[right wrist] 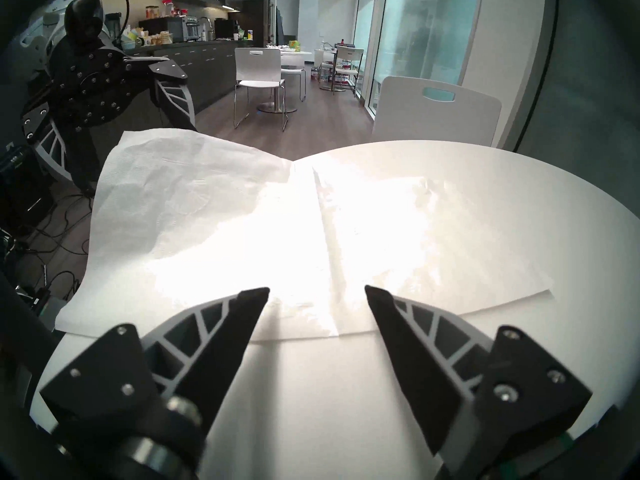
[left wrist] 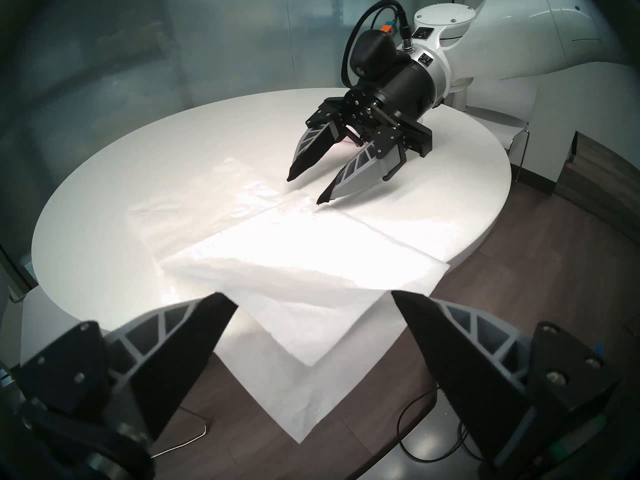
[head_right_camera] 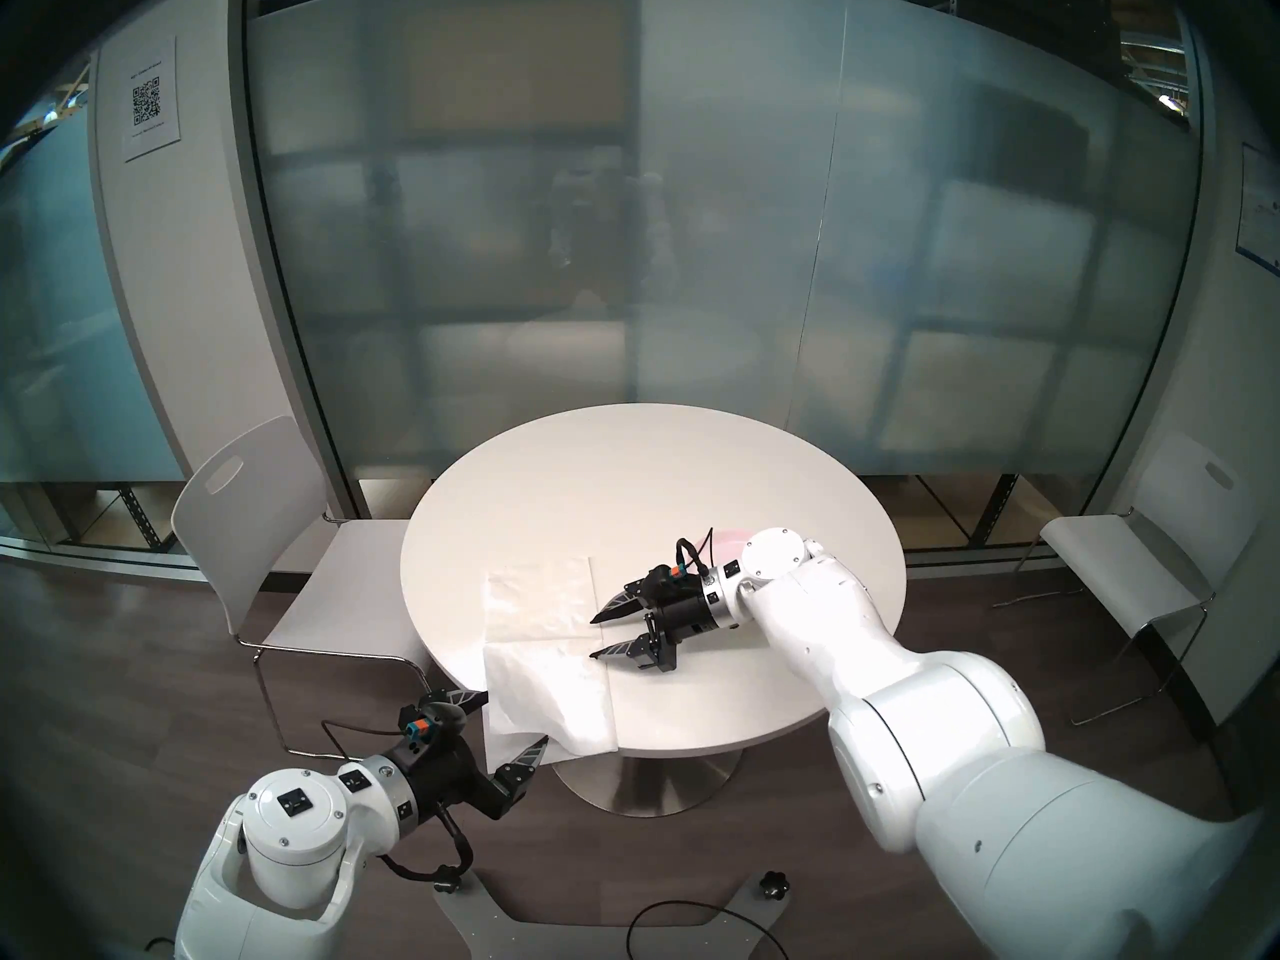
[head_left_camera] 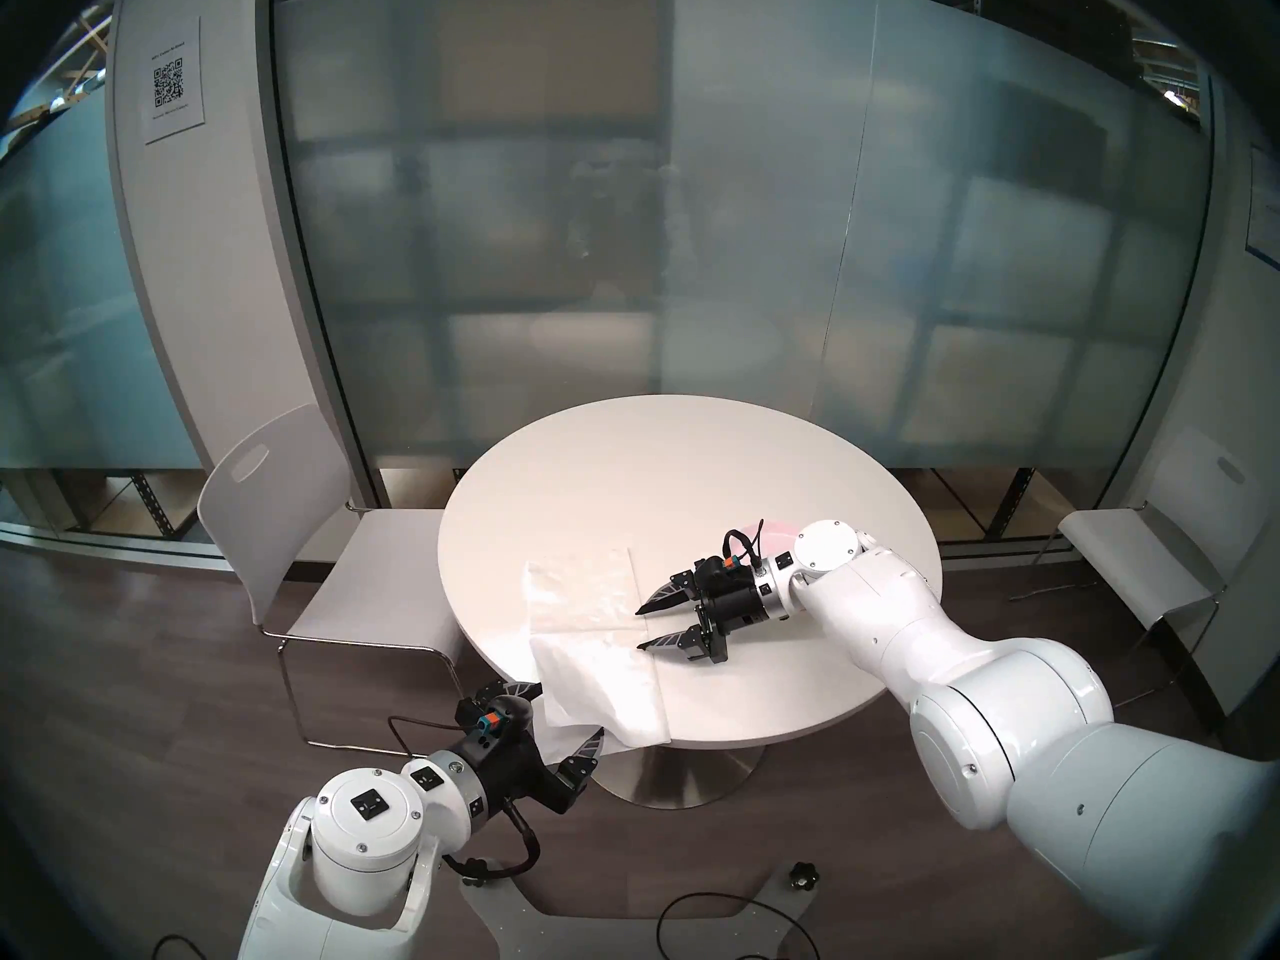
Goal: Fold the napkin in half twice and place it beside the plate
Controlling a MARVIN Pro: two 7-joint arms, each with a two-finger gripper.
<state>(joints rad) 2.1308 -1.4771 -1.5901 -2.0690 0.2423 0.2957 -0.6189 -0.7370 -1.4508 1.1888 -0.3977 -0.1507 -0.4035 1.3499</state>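
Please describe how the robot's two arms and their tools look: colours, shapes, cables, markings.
Both arms are glossy white with rounded joints and small black square labels. Each ends in a black tool, the left tool and the right tool, with two pointed black fingers on grey ribbed backs, a black looping cable and an orange-and-blue connector.

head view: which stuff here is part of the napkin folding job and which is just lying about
Part of the job:
- thin white paper napkin, overhanging the table edge
- small pale pink plate, mostly hidden behind the right arm

Just lying about:
- white chairs
- black knob on the floor
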